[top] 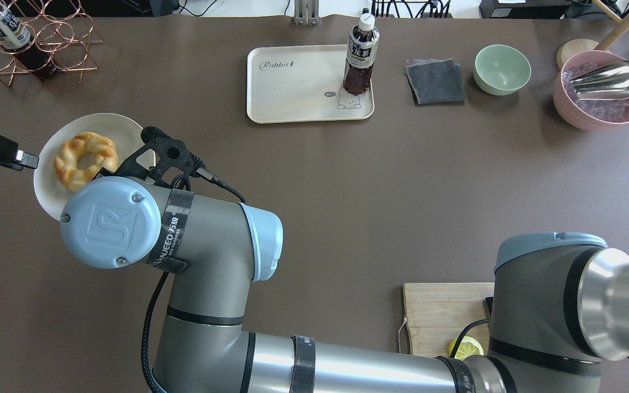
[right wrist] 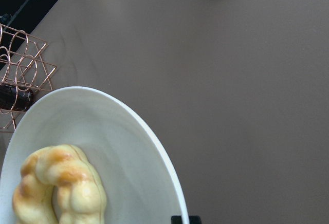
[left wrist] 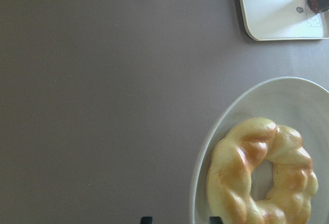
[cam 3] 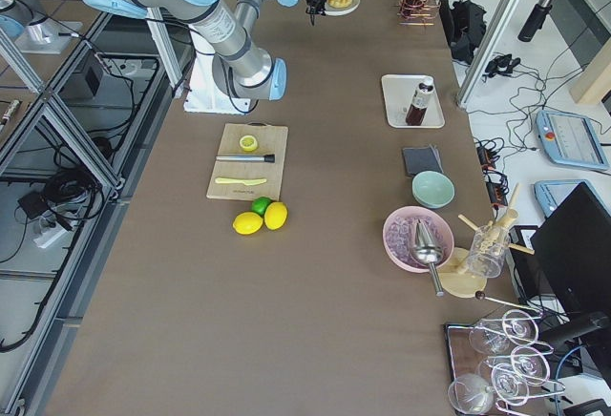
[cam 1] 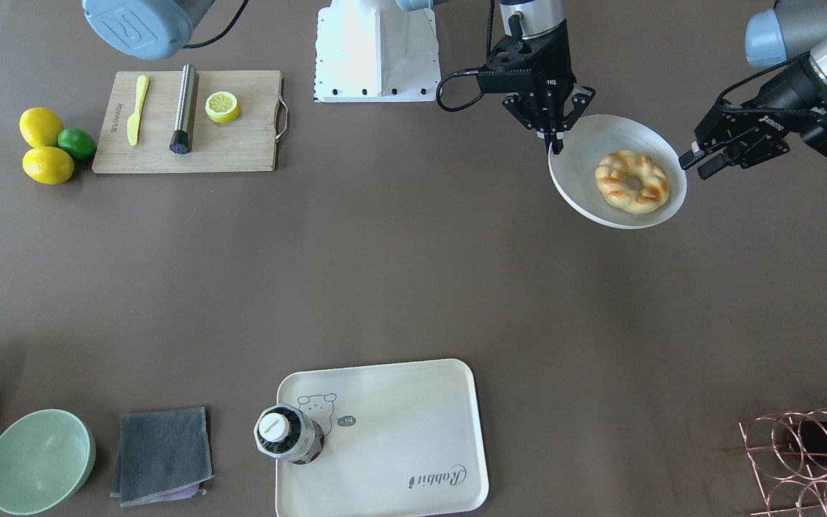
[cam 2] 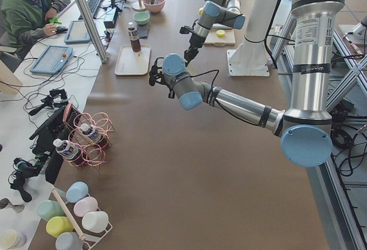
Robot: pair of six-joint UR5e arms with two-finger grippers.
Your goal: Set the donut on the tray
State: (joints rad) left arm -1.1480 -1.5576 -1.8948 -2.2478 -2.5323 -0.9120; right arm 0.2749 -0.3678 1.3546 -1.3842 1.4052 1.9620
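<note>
While clenching the right pincer [cam 1: 555,146] on the rim of a round white plate [cam 1: 586,154], holds the left pincer [cam 1: 697,161] released and spread just beside the opposite rim. Has the donut [cam 1: 632,182] lying flat in that plate, toward the tabletop's [cam 1: 413,273] left end, well apart from the tray [cam 1: 413,409]. The plate is lifted, not resting. Has a dark bottle [cam 1: 288,434] upright at one edge of the tray. Shows a metal scoop [top: 606,79] in the pink bowl [top: 563,106] and another bottle [top: 0,27] in the copper wire rack [top: 58,38].
</note>
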